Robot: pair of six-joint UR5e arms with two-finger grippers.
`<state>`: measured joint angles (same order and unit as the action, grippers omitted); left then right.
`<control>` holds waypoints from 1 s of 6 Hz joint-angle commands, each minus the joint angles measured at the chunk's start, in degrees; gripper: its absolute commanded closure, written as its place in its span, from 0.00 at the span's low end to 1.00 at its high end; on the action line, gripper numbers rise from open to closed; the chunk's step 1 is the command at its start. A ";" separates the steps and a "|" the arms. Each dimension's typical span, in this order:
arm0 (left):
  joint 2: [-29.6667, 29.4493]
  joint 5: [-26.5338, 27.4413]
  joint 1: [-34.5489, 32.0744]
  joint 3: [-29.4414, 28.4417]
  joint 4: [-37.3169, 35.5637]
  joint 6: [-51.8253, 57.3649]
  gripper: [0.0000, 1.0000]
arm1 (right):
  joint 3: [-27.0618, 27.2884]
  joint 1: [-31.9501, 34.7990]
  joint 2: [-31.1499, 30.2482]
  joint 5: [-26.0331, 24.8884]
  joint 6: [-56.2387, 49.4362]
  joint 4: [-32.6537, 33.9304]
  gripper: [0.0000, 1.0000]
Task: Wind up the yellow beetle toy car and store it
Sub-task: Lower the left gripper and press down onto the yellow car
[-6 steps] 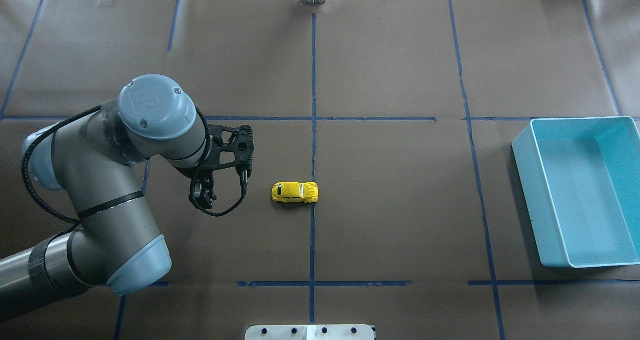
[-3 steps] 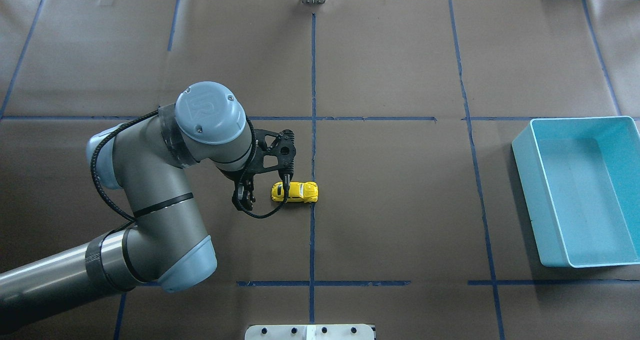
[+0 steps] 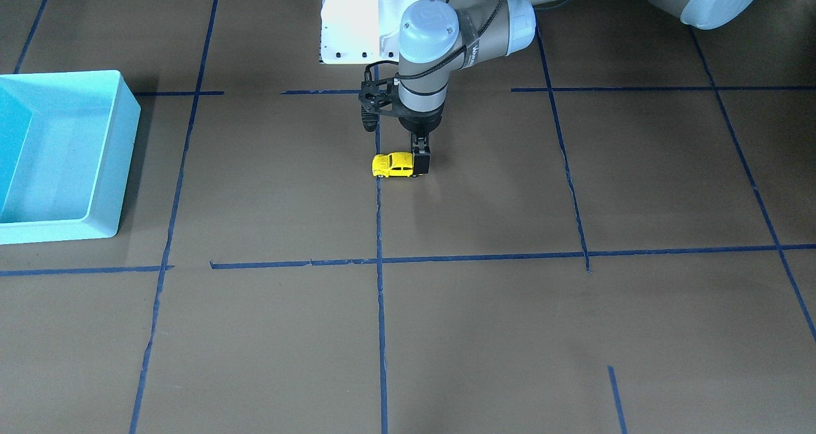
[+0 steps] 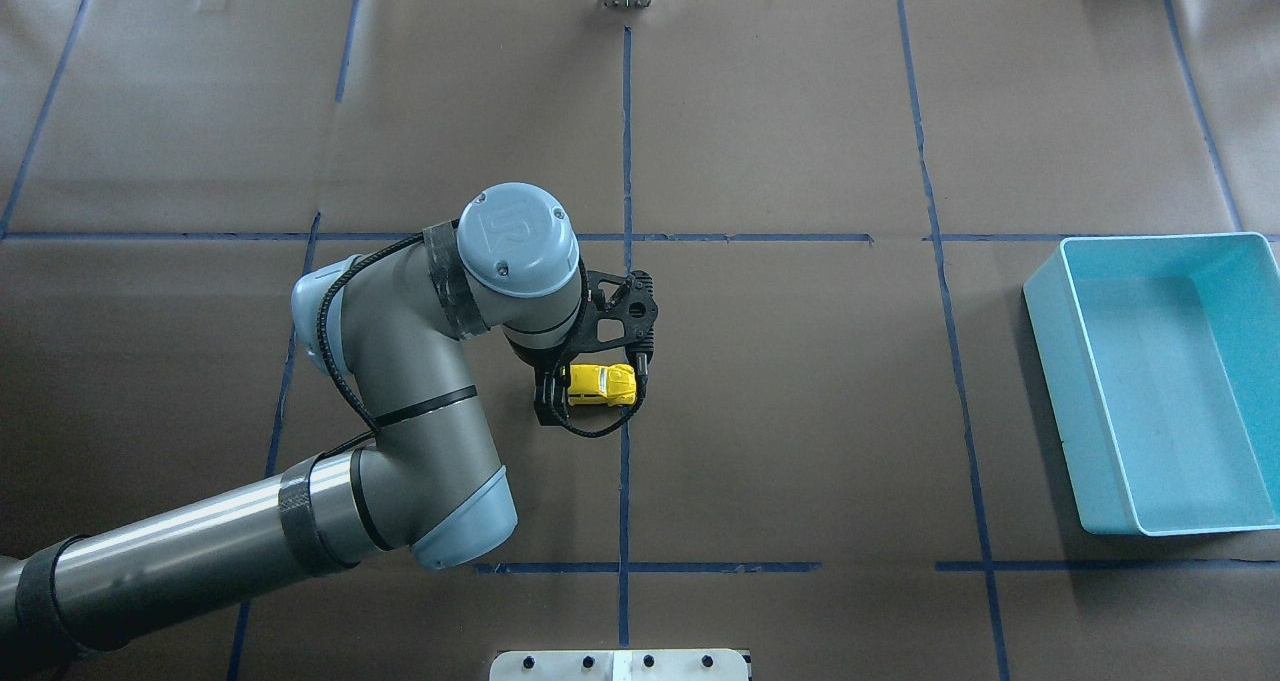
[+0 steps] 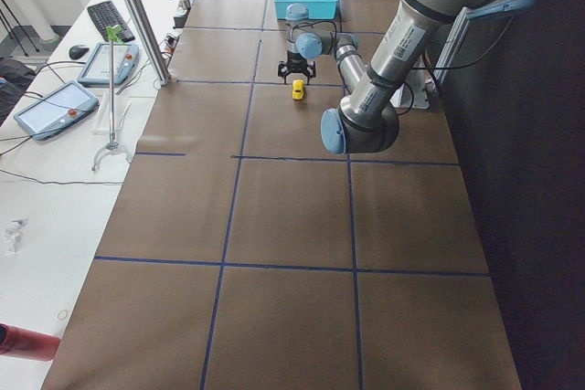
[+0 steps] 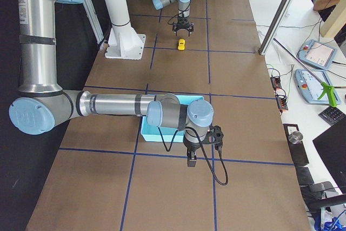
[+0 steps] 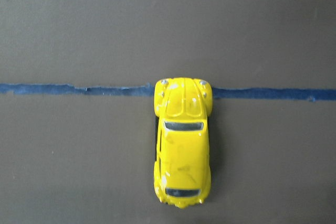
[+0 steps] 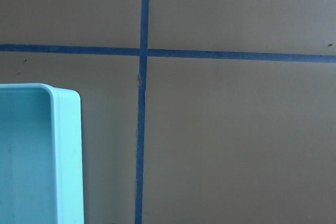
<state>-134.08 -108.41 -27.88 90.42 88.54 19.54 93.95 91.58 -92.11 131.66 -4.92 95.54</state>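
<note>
Yellow car (image 3: 395, 164) sits on the brown table (image 3: 484, 332), 1 end on a blue tape line. Left gripper (image 3: 421, 163) is low at its other end, fingers wide open. Right gripper (image 6: 190, 160) hangs beside the bin (image 6: 148, 133); whether its fingers are wide or narrow cannot be told.

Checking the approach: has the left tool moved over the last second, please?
Yes: the left tool moved rightward toward the central tape line, reaching the yellow car.
</note>
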 commanded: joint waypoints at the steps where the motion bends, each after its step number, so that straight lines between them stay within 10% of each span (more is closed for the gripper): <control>1: -1.35 0.04 0.55 -3.39 2.16 -0.03 0.00 | -0.26 0.00 0.00 0.00 0.09 0.00 0.00; 6: -2.67 0.04 1.52 -8.32 6.73 -0.12 0.00 | -1.05 0.00 0.00 0.00 0.00 0.00 0.00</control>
<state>-136.25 -108.39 -26.32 83.34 94.12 19.45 93.29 91.58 -92.11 131.66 -4.90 95.54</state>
